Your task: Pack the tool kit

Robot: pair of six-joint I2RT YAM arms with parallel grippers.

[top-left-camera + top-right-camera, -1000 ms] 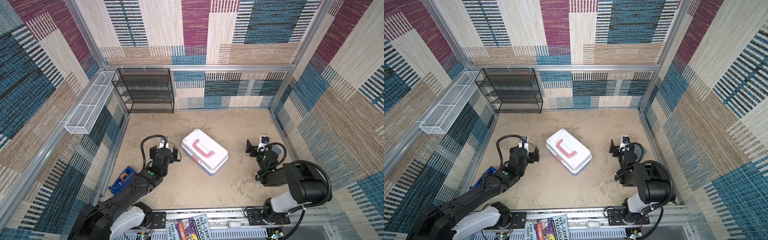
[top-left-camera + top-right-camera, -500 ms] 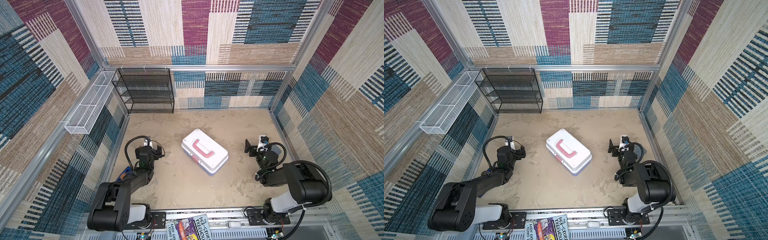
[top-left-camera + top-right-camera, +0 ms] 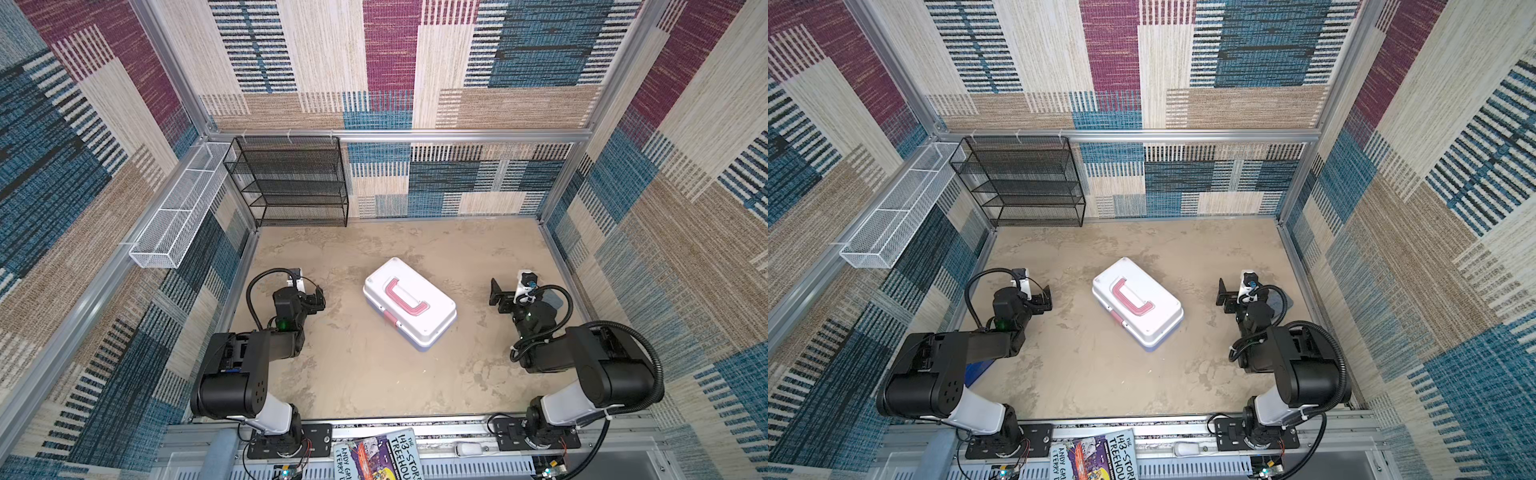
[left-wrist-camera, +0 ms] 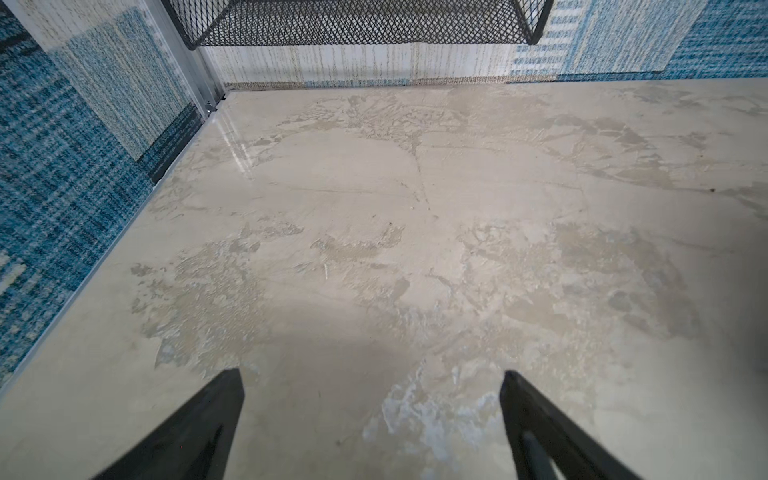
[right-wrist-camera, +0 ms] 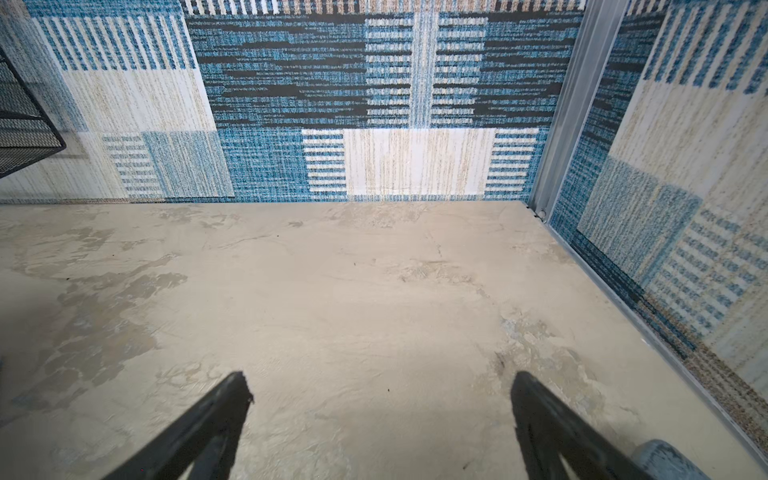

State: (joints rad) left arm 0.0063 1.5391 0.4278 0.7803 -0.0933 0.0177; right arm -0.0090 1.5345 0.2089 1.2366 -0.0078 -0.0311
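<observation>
**A:** What takes up the most room?

**B:** The patterned walls (image 3: 374,62), in blue, maroon and beige, close in three sides. The mottled beige surface (image 3: 374,374) runs between them.

**A:** And against the walls?

**B:** A black wire-mesh rack (image 3: 291,183) stands in the far left corner against the back wall. A long white wire-mesh basket (image 3: 170,224) hangs along the left wall, its far end just beside the rack's top.

**A:** The arms?

**B:** The left arm (image 3: 249,357) is folded at the near left and the right arm (image 3: 598,365) at the near right. The left jaws are spread wide over bare surface with nothing between them, facing the rack's corner. The right jaws are just as wide, grip nothing, and face the far right corner.

**A:** Where's the toolbox?

**B:** The toolbox (image 3: 432,318) lies askew mid-surface, between the arms and apart from both. Its white lid is closed, the pink handle (image 3: 398,301) lies flat on top, and the pink latch (image 3: 390,321) is on the near long side. Only bare surface separates it from either arm.

**A:** Anything smaller?

**B:** A book (image 3: 382,455) lies on the front rail. A blue thing (image 3: 980,370) shows from under the left arm, mostly hidden. A grey rounded thing (image 5: 665,461) sits beside the right jaws, but I cannot tell what it is.
</observation>
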